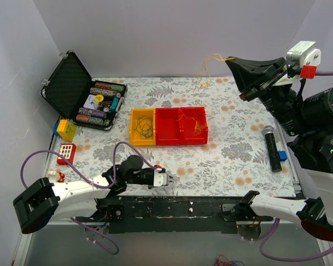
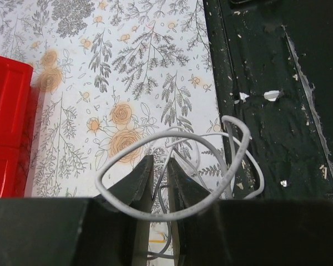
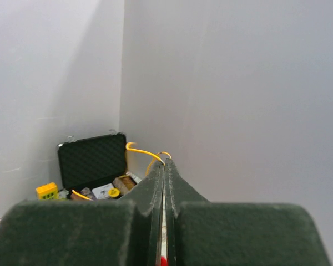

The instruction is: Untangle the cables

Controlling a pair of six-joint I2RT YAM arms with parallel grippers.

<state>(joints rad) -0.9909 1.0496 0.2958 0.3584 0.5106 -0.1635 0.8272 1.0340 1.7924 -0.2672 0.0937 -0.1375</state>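
My left gripper rests low at the near table edge, its jaws nearly closed on a white cable that loops around the fingers. Thin grey strands run between the jaws in the left wrist view, where the gripper points along the floral mat. My right gripper is raised high at the back right. It is shut on a tan-yellow cable that hangs from its tip, also seen in the right wrist view at the gripper. Dark cables lie in the yellow bin and a tan-yellow one lies in the red bin.
The yellow bin and the red bin stand mid-table. An open black case of chips stands at the back left. A yellow block and a red block are at the left. A black cylinder lies at the right. The black base rail borders the mat.
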